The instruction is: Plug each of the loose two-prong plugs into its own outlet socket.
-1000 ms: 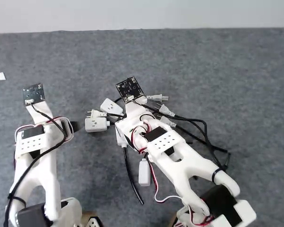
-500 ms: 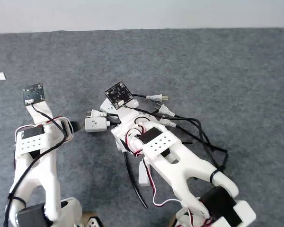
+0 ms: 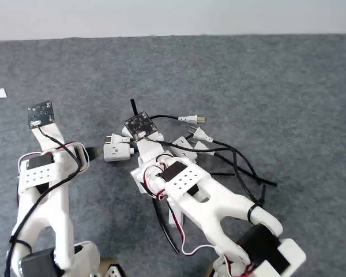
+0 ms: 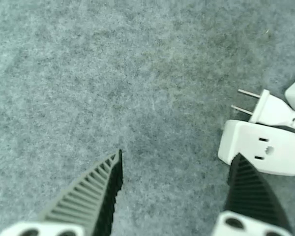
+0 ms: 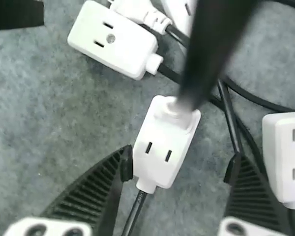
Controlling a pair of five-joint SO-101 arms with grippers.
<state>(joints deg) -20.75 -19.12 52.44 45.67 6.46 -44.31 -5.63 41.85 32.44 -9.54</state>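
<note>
My right gripper (image 5: pixel 179 162) is open and straddles a white outlet socket (image 5: pixel 160 147) lying on the carpet, with a black cable running from its back. A second socket (image 5: pixel 113 39) lies beyond it and a third socket (image 5: pixel 285 157) is beside one finger. My left gripper (image 4: pixel 177 157) is open over bare carpet, with a socket (image 4: pixel 260 147) and a white two-prong plug (image 4: pixel 268 108) just past one fingertip. From above, that socket (image 3: pixel 116 152) and plug (image 3: pixel 116 138) sit between the arms. Three more plugs (image 3: pixel 190 119) (image 3: pixel 200 134) lie past the right arm.
Black cables (image 3: pixel 242 167) tangle on the grey carpet (image 3: pixel 277 86) to the right of the right arm. Another white socket (image 3: pixel 174 214) lies partly under that arm. Small white scraps (image 3: pixel 0 92) rest at the far left. A pale wall edges the back.
The right arm has swung left and drawn back a little, bringing its gripper over the socket near the middle. The left arm has not moved.
</note>
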